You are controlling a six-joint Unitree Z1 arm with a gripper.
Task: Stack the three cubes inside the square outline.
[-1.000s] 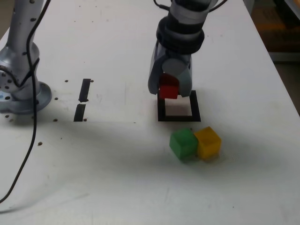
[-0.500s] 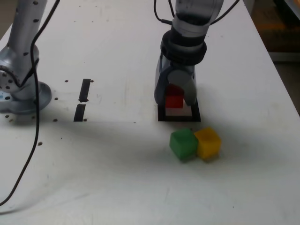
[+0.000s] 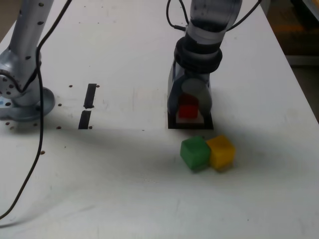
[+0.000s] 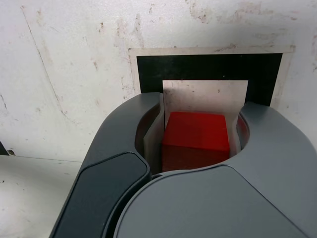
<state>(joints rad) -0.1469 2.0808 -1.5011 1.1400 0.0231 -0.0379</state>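
- Exterior view: my grey two-fingered gripper point(image 3: 189, 107) holds the solid red cube point(image 3: 188, 110) over the thick black square outline point(image 3: 190, 126).
- Solid green cube point(image 3: 195, 153) and yellow cube point(image 3: 222, 152) sit side by side just outside the outline's near edge; reaching lower, I could knock them.
- Wrist view: my fingers are closed to the red cube's width, the cube between them. Height is unclear; letting go too high could tip it off-centre, spoiling the stack's base.
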